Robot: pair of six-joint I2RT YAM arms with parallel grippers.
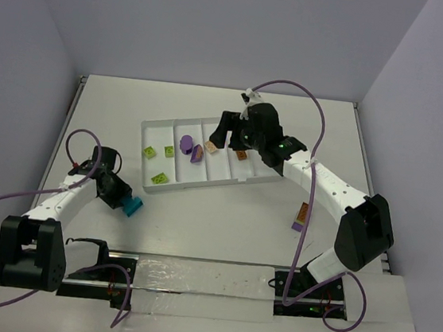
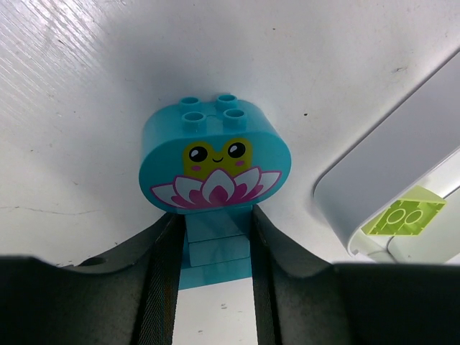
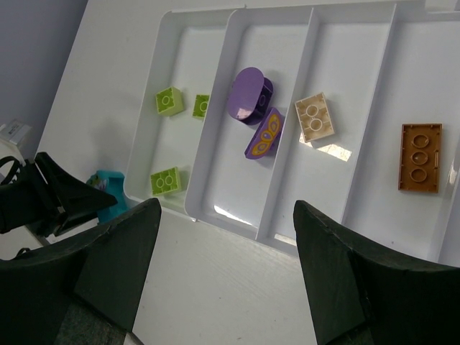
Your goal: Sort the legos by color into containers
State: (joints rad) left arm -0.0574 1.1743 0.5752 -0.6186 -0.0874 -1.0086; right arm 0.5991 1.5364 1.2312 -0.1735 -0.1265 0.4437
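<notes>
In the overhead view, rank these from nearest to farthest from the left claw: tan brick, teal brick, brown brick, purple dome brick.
1. Teal brick, between the left claw's fingers.
2. Purple dome brick, second slot of the tray.
3. Tan brick, third slot.
4. Brown brick, fourth slot.

Bright even light, soft shadows
</notes>
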